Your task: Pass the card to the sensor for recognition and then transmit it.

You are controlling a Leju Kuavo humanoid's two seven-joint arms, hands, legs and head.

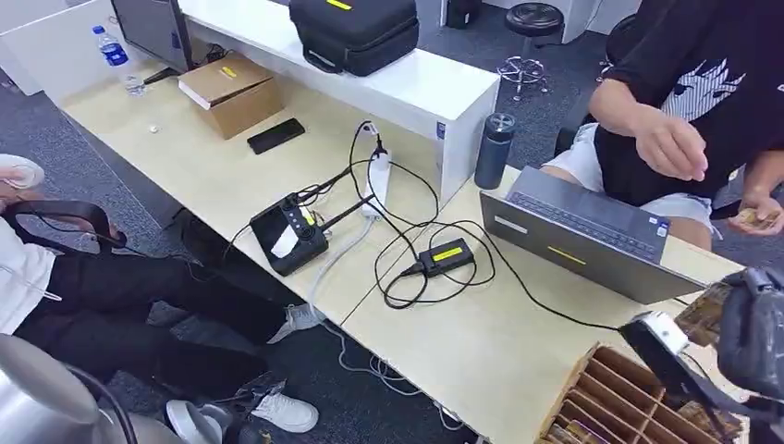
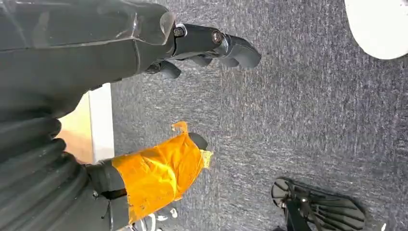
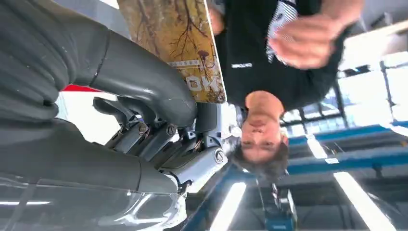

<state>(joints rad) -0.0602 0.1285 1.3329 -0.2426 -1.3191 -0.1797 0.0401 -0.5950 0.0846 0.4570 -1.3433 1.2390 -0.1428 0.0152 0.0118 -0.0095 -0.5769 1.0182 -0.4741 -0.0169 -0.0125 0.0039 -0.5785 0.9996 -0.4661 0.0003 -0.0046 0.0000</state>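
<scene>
Right hand (image 3: pixel 159 120), seen from its wrist: the thumb and the darker fingers (image 3: pixel 144 134) are closed on a card (image 3: pixel 178 43) printed in yellow-brown with dark branching lines, so the card is pinched between thumb and fingers and juts out past them. From the head view the same right hand (image 1: pixel 753 328) appears as a dark mass at the far right edge, the card (image 1: pixel 704 313) showing just beside it, above a wooden slotted box (image 1: pixel 615 398) that stands on the light wooden counter (image 1: pixel 481 342).

Beyond the fingers and the card sits a person (image 1: pixel 712 83) in a black shirt, one hand (image 1: pixel 670 143) raised and spread toward the card, well apart from it.

Left hand (image 2: pixel 211 45), seen from its wrist: it hangs over grey carpet (image 2: pixel 298 125); its dark fingers are stretched out, only slightly bent, with nothing between them, and an orange-taped part (image 2: pixel 159 173) shows near them.

On the counter, away from the fingers: an open grey laptop (image 1: pixel 582 231), a black adapter (image 1: pixel 447 256) with looped cables, a white power strip (image 1: pixel 377 176) and a dark bottle (image 1: pixel 495 150).
</scene>
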